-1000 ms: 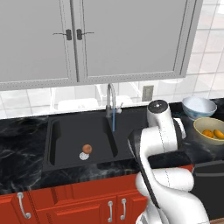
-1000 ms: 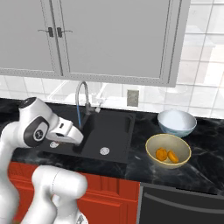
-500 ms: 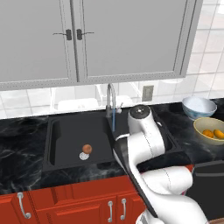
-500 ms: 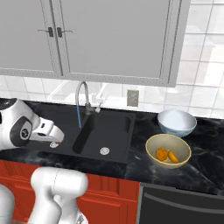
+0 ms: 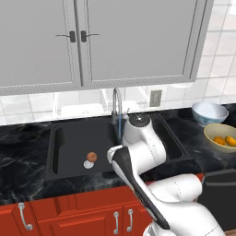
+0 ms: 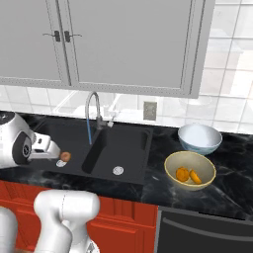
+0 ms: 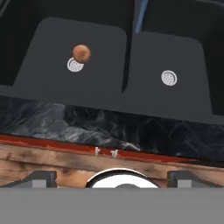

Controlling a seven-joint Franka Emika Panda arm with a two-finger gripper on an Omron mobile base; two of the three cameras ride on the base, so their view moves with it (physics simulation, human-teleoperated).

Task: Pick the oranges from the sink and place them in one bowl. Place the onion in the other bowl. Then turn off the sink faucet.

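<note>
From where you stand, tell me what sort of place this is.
A rendered kitchen, by all signs: a black double-basin sink with a gooseneck faucet set in a dark marble counter, grey wall cabinets above and red cabinet doors below.

Grey upper cabinets [image 5: 106, 41] w/ dark handles [image 5: 76, 36]; white tile backsplash [image 6: 232, 106]; wall outlet [image 5: 155, 97]; black marble counter [image 6: 232, 185]; red base cabinets [image 5: 60, 214].
</note>
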